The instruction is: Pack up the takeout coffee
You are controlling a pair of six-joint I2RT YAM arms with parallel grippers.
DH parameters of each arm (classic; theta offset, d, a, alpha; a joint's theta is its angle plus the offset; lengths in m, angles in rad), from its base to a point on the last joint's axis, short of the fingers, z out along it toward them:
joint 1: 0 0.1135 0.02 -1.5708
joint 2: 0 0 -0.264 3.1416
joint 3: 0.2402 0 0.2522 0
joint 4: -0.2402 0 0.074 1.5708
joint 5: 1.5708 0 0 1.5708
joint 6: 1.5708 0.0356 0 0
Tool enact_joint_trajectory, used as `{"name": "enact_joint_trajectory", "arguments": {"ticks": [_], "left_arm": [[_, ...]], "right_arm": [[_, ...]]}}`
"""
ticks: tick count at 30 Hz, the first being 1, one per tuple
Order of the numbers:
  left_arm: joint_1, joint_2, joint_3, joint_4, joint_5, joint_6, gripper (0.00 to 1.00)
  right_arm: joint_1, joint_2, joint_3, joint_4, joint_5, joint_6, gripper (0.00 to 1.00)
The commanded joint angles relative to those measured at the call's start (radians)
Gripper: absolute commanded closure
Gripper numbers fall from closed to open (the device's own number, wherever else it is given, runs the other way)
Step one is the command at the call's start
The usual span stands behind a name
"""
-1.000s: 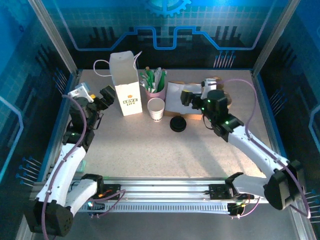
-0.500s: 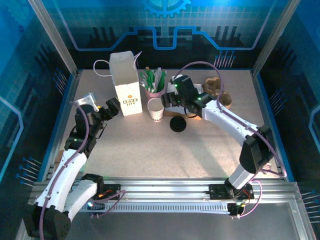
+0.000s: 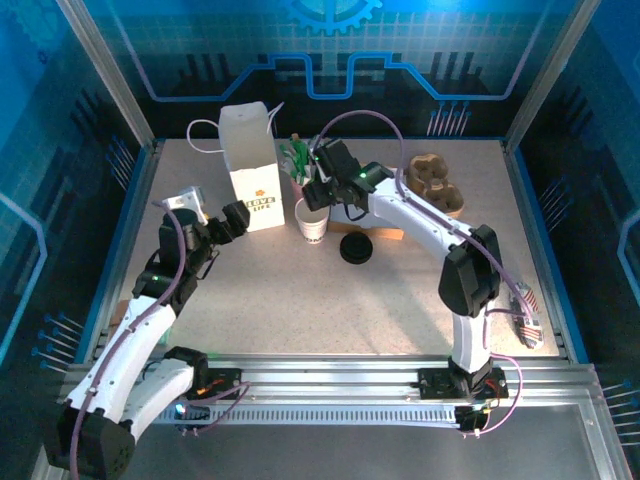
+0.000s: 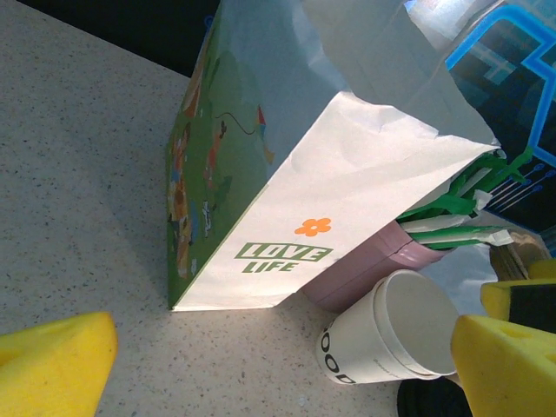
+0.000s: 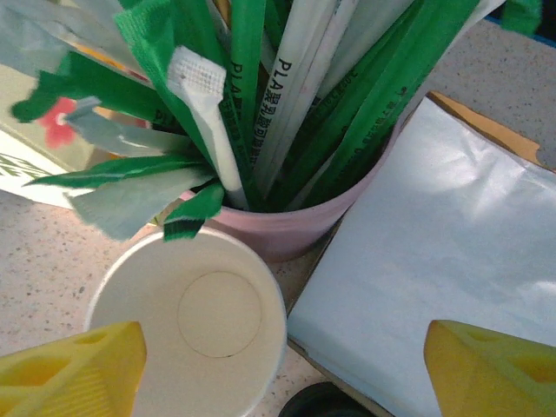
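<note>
Right gripper (image 3: 316,194): jaws wide apart above the white cup (image 5: 187,330); we find that cup empty, upright, just before the pink cup (image 5: 291,224) of sticks (image 5: 261,95); black lid (image 5: 317,402) beside it, cut off; left gripper (image 3: 232,220) spread, empty, by the bag (image 4: 347,191).

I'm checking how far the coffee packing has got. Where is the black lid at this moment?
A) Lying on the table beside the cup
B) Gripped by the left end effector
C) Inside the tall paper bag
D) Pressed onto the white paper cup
A: the black lid lies flat on the table beside the white paper cup, whose mouth is uncovered.
</note>
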Motion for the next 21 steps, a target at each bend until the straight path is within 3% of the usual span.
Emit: {"name": "enact_joint_trajectory", "arguments": {"ticks": [1,10,16,21], "left_arm": [[-0.017,0.005,0.039,-0.022,-0.018,0.034,0.01],[-0.046,0.037,0.069,-0.058,-0.020,0.066,0.01],[-0.052,0.039,0.070,-0.061,-0.022,0.077,0.01],[-0.053,0.045,0.072,-0.062,-0.017,0.080,0.01]], "right_arm": [[0.018,0.037,0.045,-0.085,0.022,-0.015,0.18],[0.016,0.127,0.110,-0.127,0.003,-0.026,0.35],[-0.005,0.150,0.112,-0.118,-0.039,-0.011,0.52],[-0.020,0.156,0.116,-0.113,-0.064,0.000,0.57]]}}
